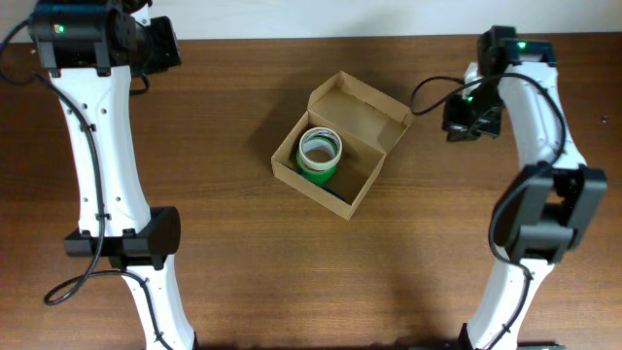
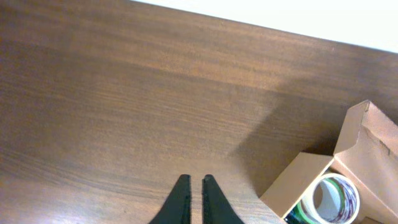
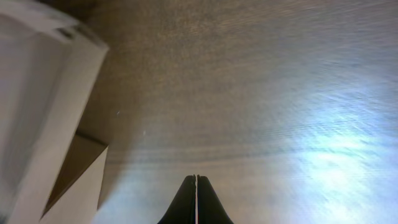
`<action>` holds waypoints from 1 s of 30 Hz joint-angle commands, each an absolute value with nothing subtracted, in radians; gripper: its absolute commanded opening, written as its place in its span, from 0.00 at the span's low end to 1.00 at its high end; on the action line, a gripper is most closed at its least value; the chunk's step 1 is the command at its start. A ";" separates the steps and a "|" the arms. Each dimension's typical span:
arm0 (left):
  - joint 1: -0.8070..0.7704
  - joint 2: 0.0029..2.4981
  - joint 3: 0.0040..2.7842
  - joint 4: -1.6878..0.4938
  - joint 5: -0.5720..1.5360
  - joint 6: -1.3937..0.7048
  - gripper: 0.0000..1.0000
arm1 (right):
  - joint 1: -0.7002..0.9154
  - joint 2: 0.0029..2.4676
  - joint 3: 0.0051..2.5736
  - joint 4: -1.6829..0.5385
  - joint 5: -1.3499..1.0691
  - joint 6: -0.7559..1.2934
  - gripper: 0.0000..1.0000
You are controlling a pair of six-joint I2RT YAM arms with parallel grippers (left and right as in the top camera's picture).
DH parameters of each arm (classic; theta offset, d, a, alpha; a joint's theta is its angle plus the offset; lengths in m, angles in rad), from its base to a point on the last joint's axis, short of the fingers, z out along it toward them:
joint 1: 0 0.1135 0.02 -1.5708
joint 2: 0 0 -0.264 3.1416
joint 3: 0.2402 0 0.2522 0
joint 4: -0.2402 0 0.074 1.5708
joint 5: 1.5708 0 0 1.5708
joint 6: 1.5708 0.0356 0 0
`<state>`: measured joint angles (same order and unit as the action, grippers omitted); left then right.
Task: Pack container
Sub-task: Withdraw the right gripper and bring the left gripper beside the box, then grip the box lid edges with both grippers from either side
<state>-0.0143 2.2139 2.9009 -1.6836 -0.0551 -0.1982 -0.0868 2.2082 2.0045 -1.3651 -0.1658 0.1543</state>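
The container [image 1: 362, 163] sits in the middle of the desk [image 1: 214, 204], turned on a slant. Its flap lid [image 1: 360, 105] stands open toward the far right corner, and a green-and-white tape roll [image 1: 320, 153] lies inside against the left end. With the roll in, I judge the step in hand to be bringing the lid over. My left fingers [image 2: 180, 202] are nearly together with only a sliver between them. They hold nothing and hover over bare wood, well away from the box. My right fingers [image 3: 190, 200] are pressed closed and empty, just beside the flap's side of the box, so they are the ones to use. I'd keep them closed as a blunt pusher, come in behind the flap near its free edge rather than at the hinge, and sweep it over toward the roll in a slow arc. The box looks light and could skid or spin, so I'd set the left fingers against the near-left wall as a stop. The roll seems low enough to clear the lid, though I cannot tell for sure.
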 commanded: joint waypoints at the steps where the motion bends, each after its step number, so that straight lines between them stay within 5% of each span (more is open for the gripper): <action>1: -0.008 2.186 2.846 -1.687 -0.041 -0.192 0.03 | -0.056 2.264 2.001 -1.338 -0.220 0.166 0.04; 20: -0.008 2.187 2.696 -1.677 -0.044 -0.192 0.04 | 0.106 2.298 2.001 -1.042 -0.466 0.105 0.04; 30: -0.030 2.194 2.622 -1.613 0.004 -0.197 0.04 | 0.155 2.298 2.001 -1.085 -0.449 -0.007 0.04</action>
